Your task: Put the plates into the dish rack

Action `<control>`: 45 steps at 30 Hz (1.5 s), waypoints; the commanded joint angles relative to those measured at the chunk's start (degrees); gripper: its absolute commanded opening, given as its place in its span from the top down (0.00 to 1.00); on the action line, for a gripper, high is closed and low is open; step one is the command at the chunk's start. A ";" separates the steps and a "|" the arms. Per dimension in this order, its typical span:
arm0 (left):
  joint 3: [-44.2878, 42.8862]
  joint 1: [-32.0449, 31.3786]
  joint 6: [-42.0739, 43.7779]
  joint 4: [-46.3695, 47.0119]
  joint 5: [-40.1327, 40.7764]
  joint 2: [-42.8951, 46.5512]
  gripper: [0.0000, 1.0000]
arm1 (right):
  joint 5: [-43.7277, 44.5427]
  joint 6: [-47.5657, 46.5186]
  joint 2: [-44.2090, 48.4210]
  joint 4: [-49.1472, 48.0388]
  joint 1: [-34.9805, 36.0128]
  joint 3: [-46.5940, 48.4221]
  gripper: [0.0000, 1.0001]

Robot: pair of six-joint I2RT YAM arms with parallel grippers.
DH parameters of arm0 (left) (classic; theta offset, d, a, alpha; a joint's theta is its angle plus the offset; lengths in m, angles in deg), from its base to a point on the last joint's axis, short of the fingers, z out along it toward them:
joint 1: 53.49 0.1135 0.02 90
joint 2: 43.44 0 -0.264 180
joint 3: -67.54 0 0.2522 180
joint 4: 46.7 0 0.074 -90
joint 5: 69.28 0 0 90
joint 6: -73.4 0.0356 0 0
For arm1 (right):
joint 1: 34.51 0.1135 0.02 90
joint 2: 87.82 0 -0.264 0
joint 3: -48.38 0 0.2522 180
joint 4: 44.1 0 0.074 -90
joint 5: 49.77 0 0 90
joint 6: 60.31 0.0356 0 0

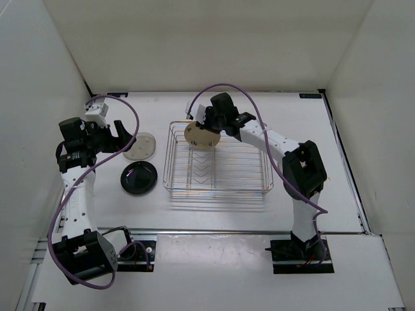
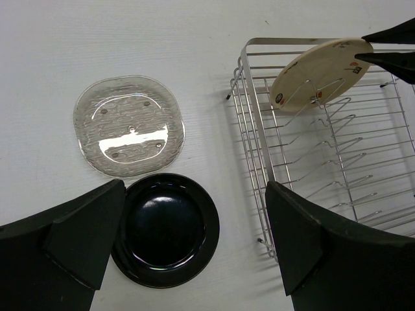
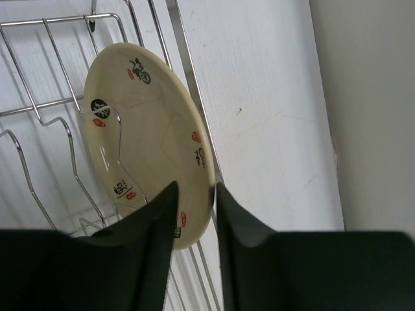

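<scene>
Letting go of the small tan round plate [image 3: 149, 129] by its rim, your right end effector [image 3: 194, 191] leaves it tilted on edge at the far left corner of the rectangular chrome wire dish rack [image 1: 220, 189], where a V-shaped divider wire crosses its face. Treat this plate as stiff, light and probably slick: the opening grip leaves it free to pivot, so let the wires take its weight before you draw away. Your left end effector [image 2: 194, 188] hangs spread wide above the white table [image 1: 324, 142], holding nothing. Under it lie a translucent smoky-grey plate [image 2: 130, 126] and a glossy black round plate [image 2: 165, 230], flat and just beside each other (whether a second grey one sits beneath the first, I cannot tell). Both look hard and slippery with low rims, so take them at the edge.
</scene>
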 commanded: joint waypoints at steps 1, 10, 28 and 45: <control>0.01 0.32 0.64 -0.08 -1.01 1.77 0.00 | 1.15 -2.63 1.28 -0.16 0.35 -0.79 0.63; 0.01 0.32 0.64 -0.08 -1.01 1.77 0.00 | 2.82 -3.87 3.04 -0.16 0.35 0.96 0.41; -2.00 0.32 2.40 -0.08 8.83 -6.04 0.00 | 32.86 -18.92 18.67 -14.67 -6.32 -0.53 0.05; -8.25 13.77 6.44 0.97 -12.70 -31.09 0.09 | 7.94 15.37 43.11 -1.05 -34.89 -30.32 0.00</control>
